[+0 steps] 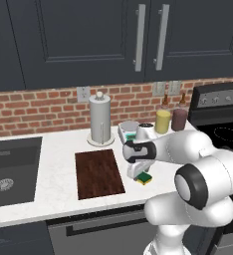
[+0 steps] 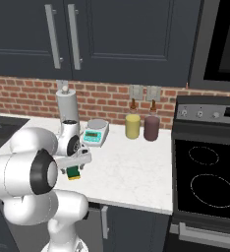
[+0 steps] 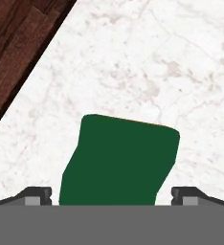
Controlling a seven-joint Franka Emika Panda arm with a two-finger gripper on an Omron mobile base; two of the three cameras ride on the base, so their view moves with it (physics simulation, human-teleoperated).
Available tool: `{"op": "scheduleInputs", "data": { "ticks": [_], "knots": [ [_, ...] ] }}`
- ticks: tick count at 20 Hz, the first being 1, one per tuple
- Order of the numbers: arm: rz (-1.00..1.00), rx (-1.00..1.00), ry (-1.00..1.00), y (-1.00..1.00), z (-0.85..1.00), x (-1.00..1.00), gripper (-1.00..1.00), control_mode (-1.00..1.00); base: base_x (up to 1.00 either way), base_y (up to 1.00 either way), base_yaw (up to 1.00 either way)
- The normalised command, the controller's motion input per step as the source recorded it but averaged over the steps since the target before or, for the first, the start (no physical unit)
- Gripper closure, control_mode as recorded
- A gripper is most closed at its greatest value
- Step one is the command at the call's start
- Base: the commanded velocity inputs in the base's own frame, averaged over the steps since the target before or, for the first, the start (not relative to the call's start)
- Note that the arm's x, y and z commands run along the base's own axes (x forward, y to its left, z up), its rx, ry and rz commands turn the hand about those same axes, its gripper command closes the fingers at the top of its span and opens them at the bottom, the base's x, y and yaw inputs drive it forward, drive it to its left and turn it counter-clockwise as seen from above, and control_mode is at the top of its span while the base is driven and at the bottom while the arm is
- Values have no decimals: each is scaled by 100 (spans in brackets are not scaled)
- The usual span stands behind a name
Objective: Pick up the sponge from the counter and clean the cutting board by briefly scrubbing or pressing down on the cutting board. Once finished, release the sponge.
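Sponge [image 3: 117, 160] lay flat on the white counter [image 3: 171, 72], directly under the gripper [image 3: 112, 196] and between its two spread fingertips [image 3: 37, 195]; the jaws stood wide, one tip on each side of the sponge with a sliver of counter showing between each tip and the block, so nothing was gripped. From the left base view, the sponge [image 1: 145, 179] sat just right of the cutting board [image 1: 98, 173], apart from it, with the gripper [image 1: 137, 173] right over it. The right base view showed the sponge [image 2: 73, 172] under the gripper [image 2: 73, 166] near the counter's front edge [image 2: 136, 199].

The hand view alone gave the board's wood grain [image 3: 13, 52] up close and the faint marbling of the stone. The base views alone showed the paper towel roll [image 1: 100, 119], the kitchen scale [image 2: 96, 133], two jars [image 2: 132, 125] by the brick wall, the sink [image 1: 11, 172] and the stove [image 2: 208, 182].

The sponge had a dark green top; the base views revealed a yellow layer beneath.
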Motion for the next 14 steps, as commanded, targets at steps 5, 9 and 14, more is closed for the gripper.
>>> {"op": "scheduleInputs", "data": {
  "ticks": [5, 9, 14],
  "knots": [
    [0, -1, 0, 12, -19, 0, -100, -100, 0, 0, 0],
    [0, -2, 0, 29, -14, 0, -100, -100, 0, 0, 0],
    [0, -1, 0, 16, -23, 0, -100, -100, 0, 0, 0]
  ]
}}
